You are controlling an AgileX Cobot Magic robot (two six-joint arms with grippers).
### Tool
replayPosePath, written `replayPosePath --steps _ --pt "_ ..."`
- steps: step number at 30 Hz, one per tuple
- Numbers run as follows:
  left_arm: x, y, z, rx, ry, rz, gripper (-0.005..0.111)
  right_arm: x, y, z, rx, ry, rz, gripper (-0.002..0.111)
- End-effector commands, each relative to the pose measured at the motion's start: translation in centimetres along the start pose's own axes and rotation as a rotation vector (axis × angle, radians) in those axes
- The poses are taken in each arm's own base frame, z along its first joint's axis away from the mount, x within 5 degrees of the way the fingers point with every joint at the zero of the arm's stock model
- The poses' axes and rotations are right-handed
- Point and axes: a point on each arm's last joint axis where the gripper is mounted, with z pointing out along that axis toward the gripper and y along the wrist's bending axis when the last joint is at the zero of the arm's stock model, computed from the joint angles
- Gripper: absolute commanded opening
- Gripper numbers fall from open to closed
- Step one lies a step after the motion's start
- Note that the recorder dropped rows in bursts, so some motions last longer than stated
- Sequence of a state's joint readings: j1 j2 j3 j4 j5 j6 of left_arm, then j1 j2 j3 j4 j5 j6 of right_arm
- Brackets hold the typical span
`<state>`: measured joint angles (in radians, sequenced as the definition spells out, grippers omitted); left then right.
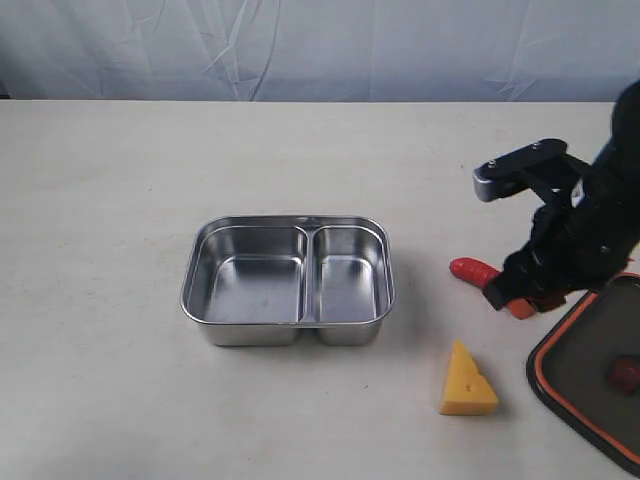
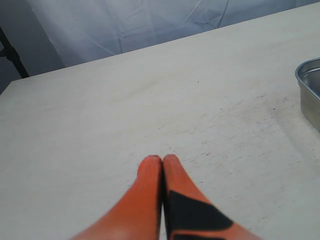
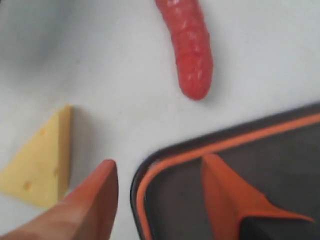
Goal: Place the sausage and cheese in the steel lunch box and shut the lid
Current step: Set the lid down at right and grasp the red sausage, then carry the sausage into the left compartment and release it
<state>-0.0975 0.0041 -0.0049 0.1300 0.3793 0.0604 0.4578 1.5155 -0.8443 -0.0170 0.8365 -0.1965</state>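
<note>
Pale tabletop (image 1: 120, 200) before a creased blue-grey cloth backdrop (image 1: 300, 50), exterior view. The steel lunch box (image 1: 250, 333) stands at centre frame, uncovered, its wider compartment to the left of the divider. The sausage (image 1: 472, 269) lies on the tabletop right of the box; its right end is hidden behind the right pincer (image 1: 512, 298), which hangs just beside it at the right of the frame. The cheese (image 1: 467, 381) stands below the sausage, at lower right of centre, apart from both box and pincer. The lid (image 1: 590, 370), dark with an orange rim, lies in the lower right corner, partly cut off by the frame edge. In the right wrist view the right pincer (image 3: 157, 162) is spread wide and grasps nothing: one finger (image 3: 95, 200) is over bare tabletop beside the cheese (image 3: 37, 165), the other over the lid (image 3: 280, 150), and the lid's rim falls between them; the sausage (image 3: 190, 50) lies beyond the tips, untouched. Whether the fingers touch the lid cannot be told. In the left wrist view the left pincer (image 2: 162, 160) is clenched, its tips pressed together on nothing, over bare tabletop, with a corner of the steel lunch box (image 2: 310, 85) at the frame edge.
</note>
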Motion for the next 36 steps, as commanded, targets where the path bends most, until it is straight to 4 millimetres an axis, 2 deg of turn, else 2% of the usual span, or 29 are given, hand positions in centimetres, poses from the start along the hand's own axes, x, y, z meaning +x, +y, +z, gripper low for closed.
replayPosePath --steps 1,5,9,19,20,22,23,25,30,33,36 --pt "0.0 0.0 0.0 0.004 -0.014 0.001 0.000 -3.6 -1.6 2.5 0.002 -0.026 0.053 0.051" --pt "0.0 0.0 0.0 0.004 -0.014 0.001 0.000 -5.4 -2.4 4.5 0.011 -0.008 0.047 0.051" --pt "0.0 0.0 0.0 0.004 -0.014 0.001 0.000 -6.2 -2.8 6.4 0.029 0.022 0.009 0.051" --pt "0.0 0.0 0.0 0.004 -0.014 0.001 0.000 -6.6 -3.1 10.1 0.039 0.071 -0.027 0.050" --pt "0.0 0.0 0.0 0.004 -0.014 0.001 0.000 -6.5 -3.1 10.2 0.036 0.076 -0.026 0.046" --pt "0.0 0.0 0.0 0.004 -0.014 0.001 0.000 -6.4 -3.1 10.3 0.034 0.090 -0.026 0.032" --pt "0.0 0.0 0.0 0.004 -0.014 0.001 0.000 -6.3 -3.0 10.3 0.031 0.100 -0.024 0.019" --pt "0.0 0.0 0.0 0.004 -0.014 0.001 0.000 -6.2 -2.9 10.0 0.021 0.114 -0.014 0.000" --pt "0.0 0.0 0.0 -0.001 -0.014 0.015 0.000 -6.3 -2.4 7.8 -0.025 0.080 0.053 0.000" --pt "0.0 0.0 0.0 -0.001 -0.014 0.015 0.000 -6.4 -1.9 5.2 -0.062 0.022 0.102 0.000" --pt "0.0 0.0 0.0 -0.001 -0.014 0.015 0.000 -6.5 -0.9 1.5 -0.103 -0.086 0.129 0.000"
